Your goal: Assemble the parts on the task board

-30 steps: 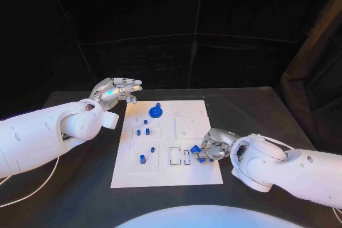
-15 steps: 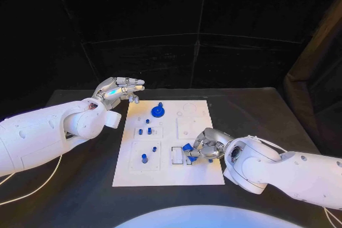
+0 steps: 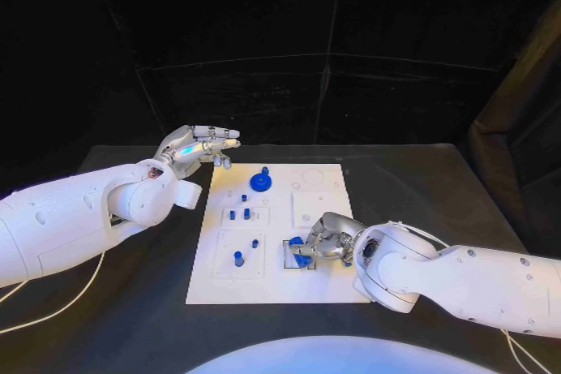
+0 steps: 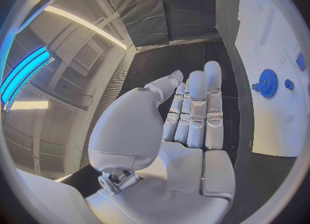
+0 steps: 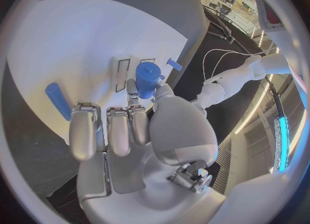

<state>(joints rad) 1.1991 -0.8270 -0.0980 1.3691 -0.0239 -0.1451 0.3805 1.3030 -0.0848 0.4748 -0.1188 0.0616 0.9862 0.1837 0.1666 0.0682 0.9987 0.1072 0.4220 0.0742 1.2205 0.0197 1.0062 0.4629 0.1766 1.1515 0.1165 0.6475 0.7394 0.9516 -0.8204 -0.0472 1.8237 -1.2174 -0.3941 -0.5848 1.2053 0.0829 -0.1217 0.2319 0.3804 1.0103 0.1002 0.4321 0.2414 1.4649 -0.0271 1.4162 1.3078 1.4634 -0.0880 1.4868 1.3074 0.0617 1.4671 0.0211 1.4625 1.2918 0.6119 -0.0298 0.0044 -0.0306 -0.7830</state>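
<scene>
Fingers of the right hand pinch a blue part over the task board.

matt white task board, glossy silver fingers

The task board is white and the table is black. The gear is blue, and the hands are silver.

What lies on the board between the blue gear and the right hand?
In the head view, between the blue gear and the right hand lie small blue pegs to one side and a bare raised white square.
</scene>
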